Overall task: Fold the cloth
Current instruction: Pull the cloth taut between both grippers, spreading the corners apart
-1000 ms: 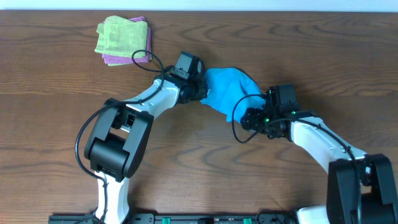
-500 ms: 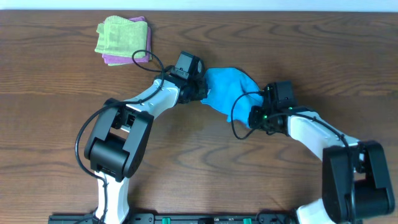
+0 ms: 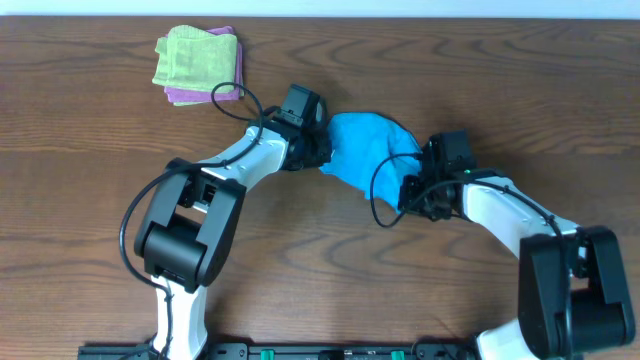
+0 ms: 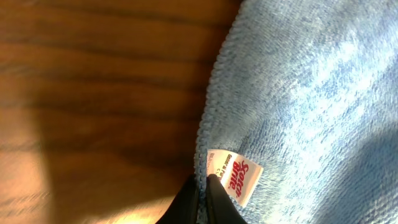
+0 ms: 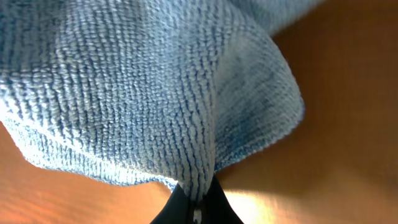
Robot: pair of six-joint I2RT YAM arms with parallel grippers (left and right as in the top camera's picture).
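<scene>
Cloth (image 3: pixel 365 150) of bright sky-blue terry lies bunched on the brown wooden table (image 3: pixel 80 200), a little right of the middle and closer to the far edge than to the near one. It is stretched as a crumpled band between the two grippers.

Nearest to the near edge is the right gripper (image 3: pixel 402 188), at the near-right end of the cloth. In the right wrist view its dark fingers (image 5: pixel 186 208) are pressed together on a raised ridge of the fabric. The cloth (image 5: pixel 124 81) rises from this pinch and spreads out in soft folds.

A little farther from the near edge, at the left end of the cloth, is the left gripper (image 3: pixel 322 155). In the left wrist view its fingertips (image 4: pixel 186 202) are closed on the hem of the cloth (image 4: pixel 311 93), just beside a small white label (image 4: pixel 233 177) with red letters. The fabric here is raised slightly off the wood.

Farthest, near the far-left corner of the tabletop, a light green folded cloth (image 3: pixel 195 55) rests on a pink-purple folded cloth (image 3: pixel 200 96), well apart from both grippers.
</scene>
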